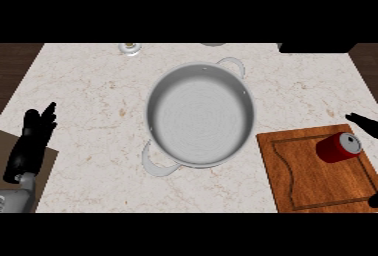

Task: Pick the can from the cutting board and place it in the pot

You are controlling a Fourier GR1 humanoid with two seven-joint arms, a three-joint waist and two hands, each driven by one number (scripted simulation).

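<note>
Board (310,187) of brown wood lies nearest, at the counter's right front, with one red can (338,147) standing upright near the board's far right corner. Left hand (33,140) rests open at the left edge, fingers straight. Right hand (363,123) shows only dark fingertips past the can — open or closed, I cannot tell. One empty pot (199,116) sits mid-counter; beyond it, one small shaker (130,48)

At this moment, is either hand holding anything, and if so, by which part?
Nothing is held. The red can stands upright on the cutting board, untouched. The right hand shows only at the right edge, apart from it; the left hand rests open at the left.
</note>
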